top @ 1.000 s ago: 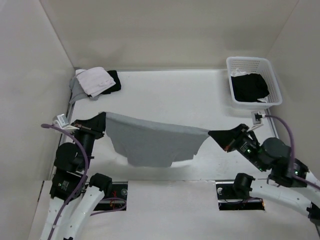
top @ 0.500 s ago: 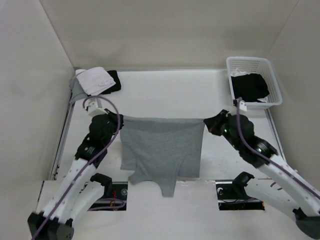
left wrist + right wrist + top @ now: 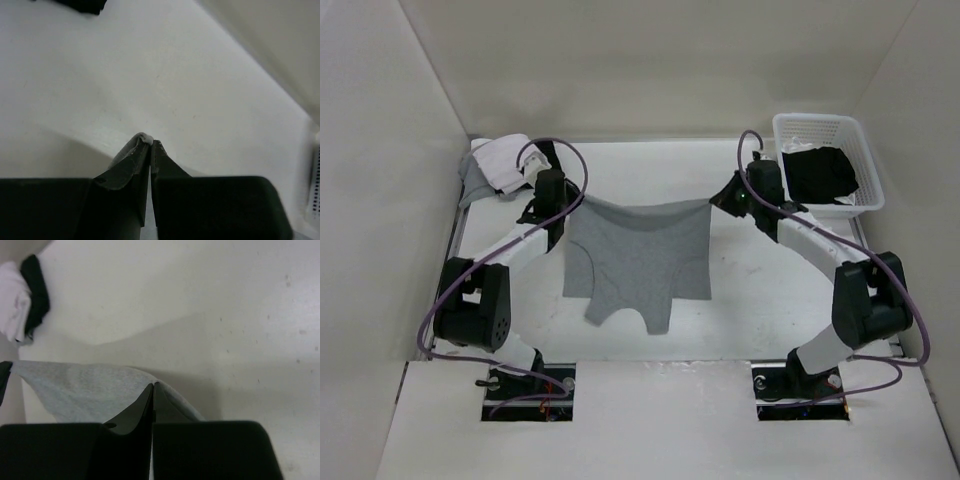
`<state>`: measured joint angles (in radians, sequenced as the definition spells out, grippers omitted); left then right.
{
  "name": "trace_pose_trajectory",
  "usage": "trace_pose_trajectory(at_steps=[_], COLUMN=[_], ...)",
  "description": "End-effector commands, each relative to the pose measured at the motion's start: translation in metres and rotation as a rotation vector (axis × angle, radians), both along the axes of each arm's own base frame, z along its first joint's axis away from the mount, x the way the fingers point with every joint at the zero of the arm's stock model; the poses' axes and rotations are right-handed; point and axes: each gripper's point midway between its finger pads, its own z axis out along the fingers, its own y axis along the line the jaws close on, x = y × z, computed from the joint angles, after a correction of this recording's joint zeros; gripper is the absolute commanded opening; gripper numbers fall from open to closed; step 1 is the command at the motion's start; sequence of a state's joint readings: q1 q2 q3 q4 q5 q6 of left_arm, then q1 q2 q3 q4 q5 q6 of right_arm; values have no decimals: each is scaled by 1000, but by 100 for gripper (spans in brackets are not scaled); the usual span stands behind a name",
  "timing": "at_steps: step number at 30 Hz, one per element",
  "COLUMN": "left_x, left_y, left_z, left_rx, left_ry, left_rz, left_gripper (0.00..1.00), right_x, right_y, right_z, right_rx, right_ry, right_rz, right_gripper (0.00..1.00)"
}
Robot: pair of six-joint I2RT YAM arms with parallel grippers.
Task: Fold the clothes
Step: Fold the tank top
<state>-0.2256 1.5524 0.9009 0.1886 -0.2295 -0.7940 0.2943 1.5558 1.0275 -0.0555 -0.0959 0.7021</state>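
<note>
The clothes are one heather-gray sleeveless top [image 3: 635, 250], stretched by its upper edge between both grippers over the middle of the table. Its strap end [image 3: 625, 310] trails toward the near side. My left gripper [image 3: 563, 205] is shut on the top's left corner. In the left wrist view only a small fold of the gray top [image 3: 142, 136] shows at the shut left gripper [image 3: 151, 142]. My right gripper [image 3: 712, 200] is shut on the right corner. In the right wrist view the gray top [image 3: 75, 385] spreads left from the shut right gripper [image 3: 153, 385].
A white basket [image 3: 865, 165] holding a black garment [image 3: 817, 175] stands at the back right. A folded white cloth [image 3: 505, 162] lies on a black garment [image 3: 550, 160] at the back left corner. Walls close the table at the back and on both sides.
Both arms have stretched out and carried the top from the near edge toward the back of the table. The grippers have come closer together, and the top hangs narrower and longer.
</note>
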Motion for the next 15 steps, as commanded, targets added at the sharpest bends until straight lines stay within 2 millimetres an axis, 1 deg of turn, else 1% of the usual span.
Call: trace_pose_trajectory(at_steps=[1,3,5,8,9,11,13,15], left_x=[24,9,-11,-42,-51,-68,-81,-86], left_y=[2,2,4,6,9,14,20,29], left_z=[63,62,58,45,40,30,18,8], left_rx=[-75,-83,-94,-107,-106,-114,-107,-105], left_ry=[-185,-188,-187,-173,-166,-155,-142,-123], left_rz=[10,9,9,6,11,12,17,39], left_gripper=[3,3,3,3,4,4,4,5], right_x=[26,18,5,-19,-27,-45,-63,-79], right_y=[7,6,0,-4,-5,0,5,11], right_z=[56,57,52,42,39,31,22,13], right_rx=[49,46,39,48,53,63,58,48], right_ry=[-167,-167,-163,-153,-152,-148,-138,-128], right_rz=[36,39,32,25,25,43,61,76], right_gripper=[2,2,2,3,3,3,3,4])
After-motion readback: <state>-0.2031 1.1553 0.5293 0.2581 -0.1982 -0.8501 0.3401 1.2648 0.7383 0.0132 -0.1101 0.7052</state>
